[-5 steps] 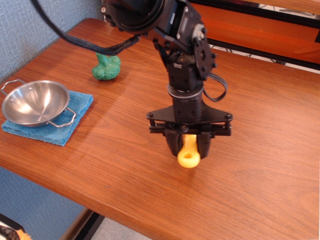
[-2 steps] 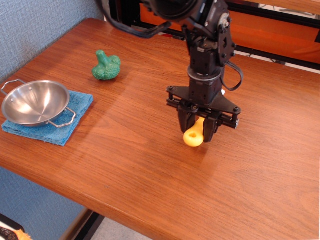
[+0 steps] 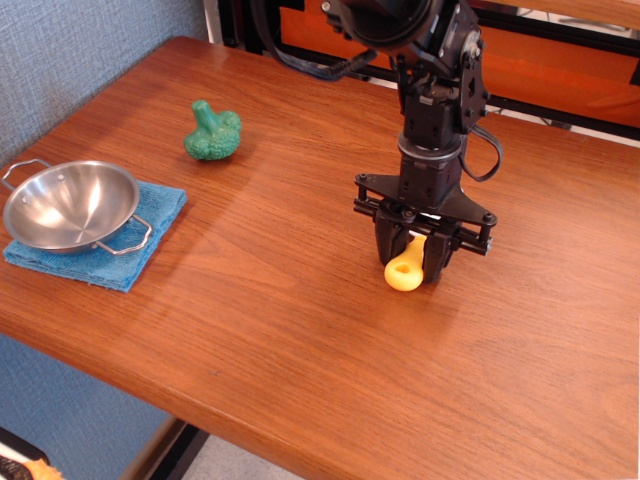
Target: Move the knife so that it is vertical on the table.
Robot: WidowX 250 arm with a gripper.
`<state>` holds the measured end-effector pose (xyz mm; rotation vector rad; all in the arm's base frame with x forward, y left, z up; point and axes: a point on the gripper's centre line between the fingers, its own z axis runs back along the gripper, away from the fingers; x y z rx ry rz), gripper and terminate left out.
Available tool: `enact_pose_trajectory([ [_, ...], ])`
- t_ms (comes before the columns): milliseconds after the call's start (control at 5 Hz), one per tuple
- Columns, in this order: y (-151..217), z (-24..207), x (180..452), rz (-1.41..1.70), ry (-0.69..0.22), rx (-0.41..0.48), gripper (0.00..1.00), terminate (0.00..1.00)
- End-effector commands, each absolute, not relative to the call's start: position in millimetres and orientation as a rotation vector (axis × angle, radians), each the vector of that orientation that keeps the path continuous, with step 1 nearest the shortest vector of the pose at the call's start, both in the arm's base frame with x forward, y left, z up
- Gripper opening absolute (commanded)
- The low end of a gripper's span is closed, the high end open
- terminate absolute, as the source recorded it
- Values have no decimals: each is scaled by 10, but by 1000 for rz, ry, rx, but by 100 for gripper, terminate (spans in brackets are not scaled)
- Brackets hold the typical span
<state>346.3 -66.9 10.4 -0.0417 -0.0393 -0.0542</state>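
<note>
The fingers [image 3: 412, 262] are clamped on the knife [image 3: 407, 270], whose yellow handle sticks out below and toward the camera between them, its ringed end low over the counter [image 3: 300, 300]; the blade is hidden. It sits right of centre, well apart from the broccoli [image 3: 211, 131] and the bowl [image 3: 70, 205] on its cloth [image 3: 135, 250].

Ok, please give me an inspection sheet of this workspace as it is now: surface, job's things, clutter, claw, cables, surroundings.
Surface: table, reddish-brown wood grain, no spills seen.
Job's things: knife, yellow handle with end hole visible; blade hidden by the claw.
Clutter: green broccoli toy; metal bowl resting on blue cloth.
Claw: shut on the knife handle, pointing down, low over the table.
Cables: black cable looping beside the arm's wrist.
Surroundings: blue wall at left; orange panel behind.
</note>
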Motion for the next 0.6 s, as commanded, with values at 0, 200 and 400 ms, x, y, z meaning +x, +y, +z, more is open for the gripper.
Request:
enact_pose_trajectory([
  [0, -724, 245, 3535, -57, -79, -48, 100, 0],
  [200, -685, 301, 3528, -67, -87, -49, 100, 0],
  [400, -673, 375, 3540, -67, -95, -42, 100, 0],
])
